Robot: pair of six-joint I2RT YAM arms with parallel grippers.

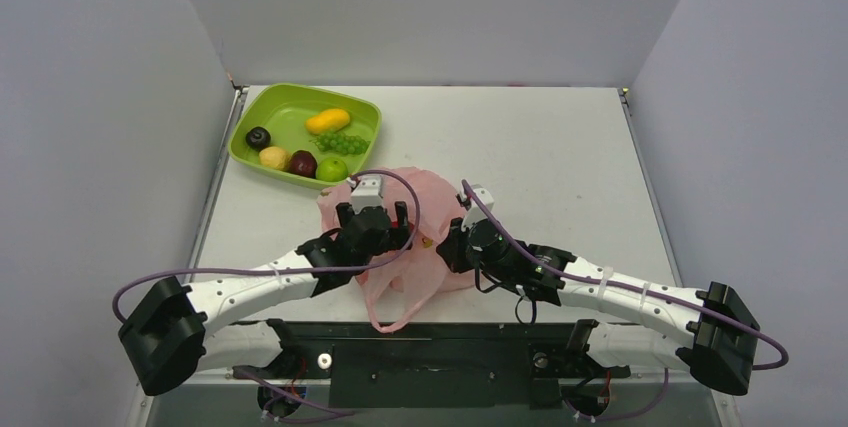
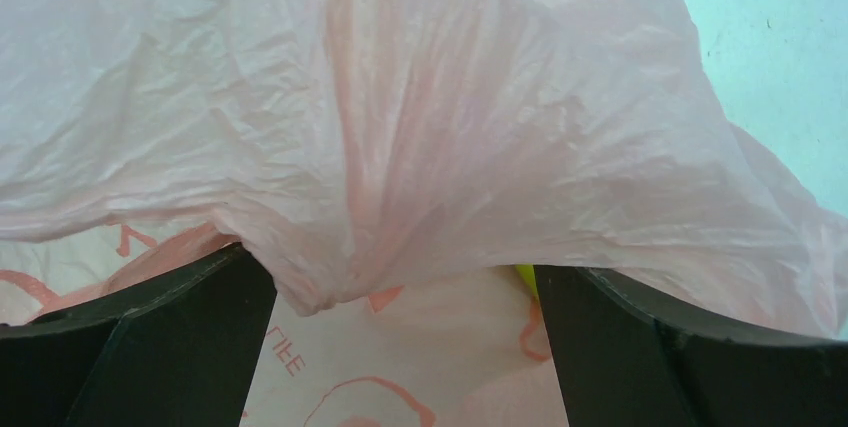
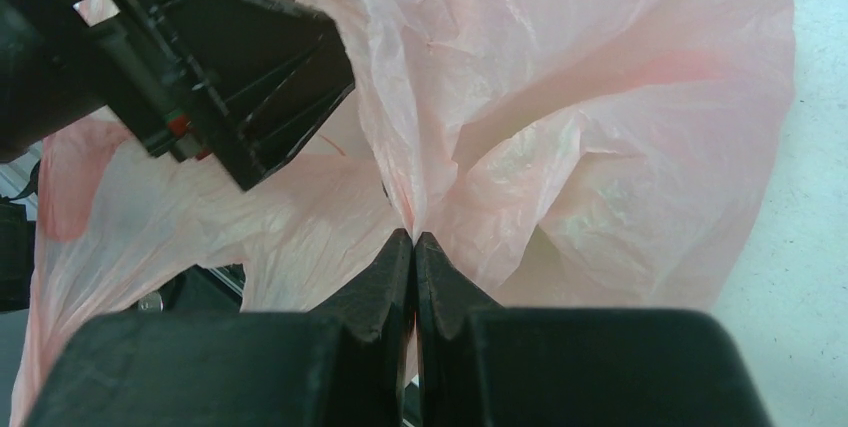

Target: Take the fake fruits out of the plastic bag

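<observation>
the pink plastic bag (image 1: 435,202) lies crumpled on the tabletop (image 1: 560,147), just ahead of the two arms. the right gripper (image 3: 413,239) has its fingers clenched on a fold at the bag's right side, grasping the thin film. the left gripper (image 2: 400,277) hangs over the bag's left side with its fingers (image 2: 150,347) spread wide, released. a pucker of the bag sags between them, but nothing is pinched.

beyond the bag, off to its far left, sits a green tray (image 1: 290,112). in it are a plum (image 1: 258,137), a lemon (image 1: 274,157), a dark red apple (image 1: 303,163) and a green apple (image 1: 332,168), beside a mango (image 1: 328,121) and some grapes (image 1: 343,143).

so most of the job looks done to me: six fruits are out. what's left i can't say for sure, as the bag is cloudy and bunched. a sliver of yellow-green (image 2: 525,279) peeks from under the film by one left finger. it may be a fruit inside the bag. if so, one more reach is needed.
</observation>
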